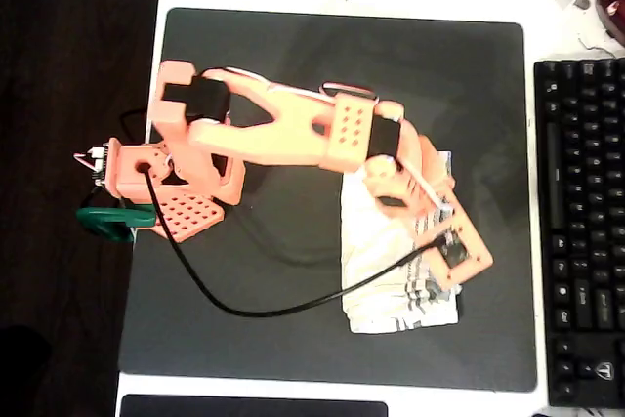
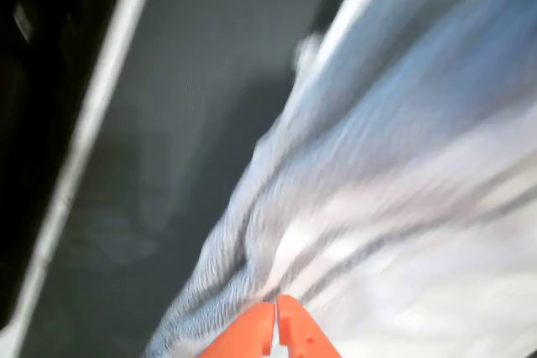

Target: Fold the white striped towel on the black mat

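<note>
The white striped towel (image 1: 376, 251) lies rumpled on the right half of the black mat (image 1: 293, 56), its grey stripes showing at the near edge. My orange arm reaches across the mat, and my gripper (image 1: 441, 271) is low over the towel's right side. In the wrist view the orange fingertips (image 2: 289, 337) are pressed together at the bottom edge. The towel (image 2: 403, 207) fans out from them in blurred folds, its stripes converging toward the tips, so they look shut on the cloth. The mat (image 2: 193, 123) shows to the left of the towel.
A black keyboard (image 1: 581, 231) lies just right of the mat, close to the towel. The arm's base (image 1: 161, 187) stands at the mat's left edge, and a black cable (image 1: 244, 308) loops across the mat. Small items clutter the far table edge.
</note>
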Action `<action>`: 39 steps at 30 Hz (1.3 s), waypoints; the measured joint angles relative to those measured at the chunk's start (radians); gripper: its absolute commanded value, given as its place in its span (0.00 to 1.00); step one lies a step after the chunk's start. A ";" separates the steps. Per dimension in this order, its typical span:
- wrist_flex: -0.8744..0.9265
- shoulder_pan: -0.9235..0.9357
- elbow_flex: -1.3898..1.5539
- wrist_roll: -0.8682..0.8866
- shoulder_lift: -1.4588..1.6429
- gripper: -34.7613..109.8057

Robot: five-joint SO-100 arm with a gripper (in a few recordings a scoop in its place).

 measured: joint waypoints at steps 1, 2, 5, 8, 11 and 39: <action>0.000 0.035 -0.003 -0.023 0.009 0.24; -0.002 0.069 -0.003 -0.038 0.015 0.24; -0.051 0.137 -0.003 -0.092 0.012 0.24; -0.146 0.192 0.034 -0.146 -0.014 0.24; -0.242 0.215 0.064 -0.176 -0.074 0.24; -0.126 0.021 0.584 -0.560 0.611 0.24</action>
